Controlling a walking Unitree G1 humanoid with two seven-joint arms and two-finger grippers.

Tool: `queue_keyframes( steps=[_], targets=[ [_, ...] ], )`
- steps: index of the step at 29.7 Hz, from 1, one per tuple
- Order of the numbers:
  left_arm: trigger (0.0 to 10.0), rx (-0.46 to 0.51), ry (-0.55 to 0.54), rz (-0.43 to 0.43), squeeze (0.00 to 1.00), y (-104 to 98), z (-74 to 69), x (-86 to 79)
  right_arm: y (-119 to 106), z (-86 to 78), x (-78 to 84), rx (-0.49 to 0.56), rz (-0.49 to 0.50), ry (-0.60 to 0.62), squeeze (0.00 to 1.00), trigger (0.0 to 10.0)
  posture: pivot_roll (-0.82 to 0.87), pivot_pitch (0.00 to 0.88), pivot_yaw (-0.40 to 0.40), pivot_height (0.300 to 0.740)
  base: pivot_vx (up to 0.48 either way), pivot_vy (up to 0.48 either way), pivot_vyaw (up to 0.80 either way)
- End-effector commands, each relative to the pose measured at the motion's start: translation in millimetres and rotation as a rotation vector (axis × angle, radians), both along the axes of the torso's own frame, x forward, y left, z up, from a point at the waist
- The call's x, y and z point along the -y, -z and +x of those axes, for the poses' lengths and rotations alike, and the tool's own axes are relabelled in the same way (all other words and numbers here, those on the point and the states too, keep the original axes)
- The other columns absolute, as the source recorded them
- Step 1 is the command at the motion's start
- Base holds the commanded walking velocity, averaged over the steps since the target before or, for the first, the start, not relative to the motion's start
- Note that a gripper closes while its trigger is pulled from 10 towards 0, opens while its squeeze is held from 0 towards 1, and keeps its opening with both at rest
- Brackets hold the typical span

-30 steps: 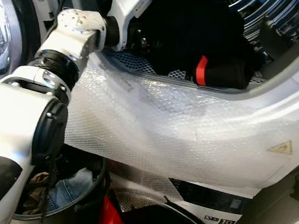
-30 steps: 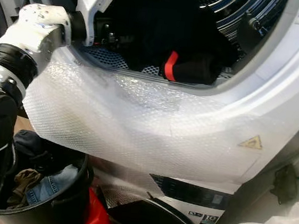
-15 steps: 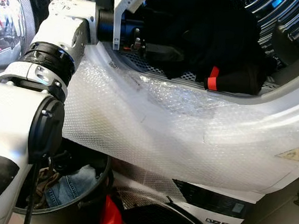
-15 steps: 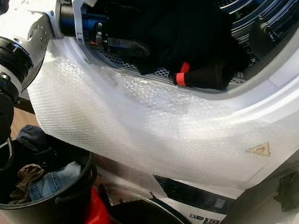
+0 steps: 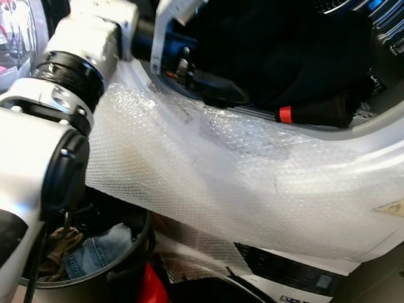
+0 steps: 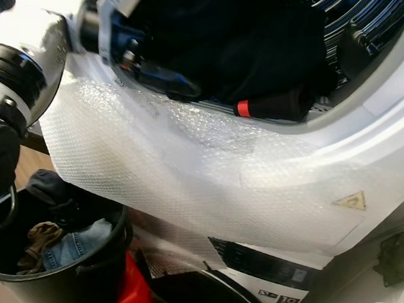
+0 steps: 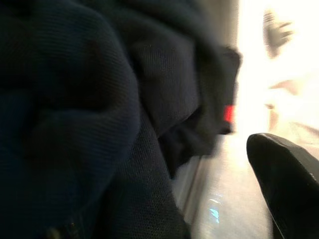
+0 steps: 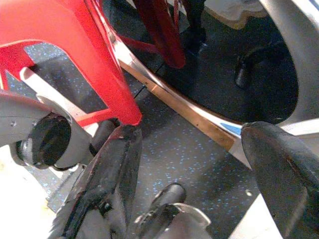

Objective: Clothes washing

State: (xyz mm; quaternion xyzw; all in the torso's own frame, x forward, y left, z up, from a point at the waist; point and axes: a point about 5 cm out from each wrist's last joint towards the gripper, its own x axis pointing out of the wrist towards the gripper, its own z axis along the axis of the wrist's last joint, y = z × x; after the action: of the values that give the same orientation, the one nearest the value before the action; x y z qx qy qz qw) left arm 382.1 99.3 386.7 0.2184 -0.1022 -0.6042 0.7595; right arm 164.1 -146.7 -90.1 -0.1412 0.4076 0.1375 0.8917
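One arm loading dark laundry into washer drum — loading step, mid-push.
Going left to right: black bucket (image 5: 113, 276) with jeans and other clothes waiting low at the left edge, below the bubble wrap (image 5: 207, 174) draped over the washer's (image 6: 380, 105) door rim; left gripper (image 5: 219, 94) reaching over the rim's left part into the drum, fingers lying against the dark clothing (image 5: 285, 44), can't tell if clenched or released; garment with red band (image 5: 285, 114) sitting at the drum's front edge. Right gripper (image 8: 199, 164) hanging idle, fingers spread, near a red stool (image 8: 65, 45). Next move probably needs shoving the pile deeper, then going back to the bucket.
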Motion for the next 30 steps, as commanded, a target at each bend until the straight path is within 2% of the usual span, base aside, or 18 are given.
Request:
queue_keyframes(
  steps=[1, 3, 4, 5, 6, 9, 10, 12, 13, 16, 18, 20, 21, 23, 24, 27, 29, 30],
  targets=[
    [10.0, 0.007, -0.087, 0.015, 0.0, 6.9, 5.9, 0.7, 1.9, -5.5, -0.1, -0.004, 0.01, 0.026, 0.0, 10.0, -0.02, 0.0, 0.104, 0.74, 0.0, 0.0, 0.0],
    [10.0, 0.061, -0.234, -0.044, 0.0, 5.9, 13.6, 4.4, 4.1, -12.6, 3.8, -0.007, 0.009, 0.057, 0.0, 10.0, -0.06, 0.0, 0.124, 0.74, 0.0, 0.0, 0.0],
    [10.0, 0.114, -0.419, -0.139, 0.0, 4.6, 22.1, 5.7, 8.3, -26.4, 8.7, -0.024, 0.005, 0.094, 0.0, 10.0, -0.11, 0.0, 0.14, 0.74, 0.0, 0.0, 0.0],
    [10.0, 0.114, -0.419, -0.139, 0.0, 4.6, 22.1, 5.7, 8.3, -26.4, 8.7, -0.024, 0.005, 0.094, 0.0, 10.0, -0.11, 0.0, 0.14, 0.74, 0.0, 0.0, 0.0],
    [10.0, 0.154, -0.527, -0.186, 0.0, 2.2, 26.0, 4.7, 11.4, -38.5, 13.0, -0.038, 0.0, 0.12, 0.0, 10.0, -0.14, 0.0, 0.146, 0.74, 0.0, 0.0, 0.0],
    [10.0, 0.187, -0.594, -0.228, 0.0, -4.1, 27.2, 3.0, 13.4, -47.4, 17.0, -0.047, -0.008, 0.134, 0.0, 10.0, -0.15, 0.0, 0.146, 0.74, 0.0, 0.0, 0.0],
    [10.0, 0.216, -0.722, -0.349, 0.0, -17.7, 28.6, -7.0, 15.3, -57.2, 20.7, -0.057, -0.019, 0.139, 0.0, 10.0, -0.17, 0.0, 0.146, 0.74, 0.0, 0.0, 0.0],
    [10.0, 0.257, -0.868, -0.416, 0.0, -25.2, 30.4, -19.6, 16.3, -65.4, 23.3, -0.06, -0.025, 0.145, 0.0, 10.0, -0.18, 0.0, 0.145, 0.74, 0.0, 0.0, 0.0],
    [10.0, 0.26, -0.889, -0.421, 0.0, -25.0, 30.9, -21.2, 16.3, -66.0, 23.6, -0.058, -0.025, 0.149, 0.0, 10.0, -0.18, 0.0, 0.145, 0.74, 0.0, 0.0, 0.0],
    [10.0, 0.217, -0.904, -0.434, 0.0, -17.7, 33.2, -25.5, 16.3, -68.2, 24.7, -0.055, -0.026, 0.158, 0.0, 10.0, -0.18, 0.001, 0.143, 0.74, 0.0, 0.0, 0.0],
    [10.0, 0.163, -0.869, -0.423, 0.0, -8.0, 35.0, -23.4, 16.1, -70.4, 26.3, -0.05, -0.026, 0.162, 0.0, 10.0, -0.18, 0.016, 0.141, 0.74, 0.0, 0.0, 0.0],
    [10.0, 0.077, -0.744, -0.397, 0.0, 3.6, 34.7, -15.4, 15.4, -68.2, 26.4, -0.041, -0.025, 0.16, 0.0, 10.0, -0.17, 0.014, 0.127, 0.74, 0.0, 0.0, 0.0],
    [10.0, 0.077, -0.744, -0.397, 0.0, 3.6, 34.7, -15.4, 15.4, -68.2, 26.4, -0.041, -0.025, 0.16, 0.0, 10.0, -0.17, 0.014, 0.127, 0.74, 0.0, 0.0, 0.0],
    [10.0, 0.026, -0.657, -0.39, 0.0, 6.9, 33.0, -9.4, 14.4, -64.5, 25.6, -0.031, -0.017, 0.155, 0.0, 10.0, -0.16, 0.009, 0.121, 0.74, 0.0, 0.0, 0.0],
    [10.0, 0.013, -0.609, -0.374, 0.0, 7.4, 31.6, -5.1, 13.0, -60.5, 25.7, -0.015, -0.015, 0.151, 0.0, 10.0, -0.15, 0.01, 0.113, 0.74, 0.0, 0.0, 0.0],
    [10.0, -0.017, -0.429, -0.301, 0.0, 7.1, 24.7, 11.7, 0.9, -32.3, 29.1, 0.108, 0.011, 0.157, 0.0, 10.0, -0.11, 0.0, 0.083, 0.74, 0.0, 0.0, 0.0],
    [10.0, -0.02, -0.401, -0.29, 0.0, 7.0, 23.4, 14.7, -2.1, -26.0, 29.4, 0.136, 0.019, 0.158, 0.0, 10.0, -0.11, 0.0, 0.083, 0.74, 0.0, 0.0, 0.0],
    [10.0, -0.034, -0.352, -0.28, 0.0, 7.5, 21.3, 19.5, -8.2, -12.7, 26.8, 0.182, 0.052, 0.147, 0.0, 10.0, -0.1, 0.0, 0.07, 0.74, 0.0, 0.0, 0.0]
  ],
)
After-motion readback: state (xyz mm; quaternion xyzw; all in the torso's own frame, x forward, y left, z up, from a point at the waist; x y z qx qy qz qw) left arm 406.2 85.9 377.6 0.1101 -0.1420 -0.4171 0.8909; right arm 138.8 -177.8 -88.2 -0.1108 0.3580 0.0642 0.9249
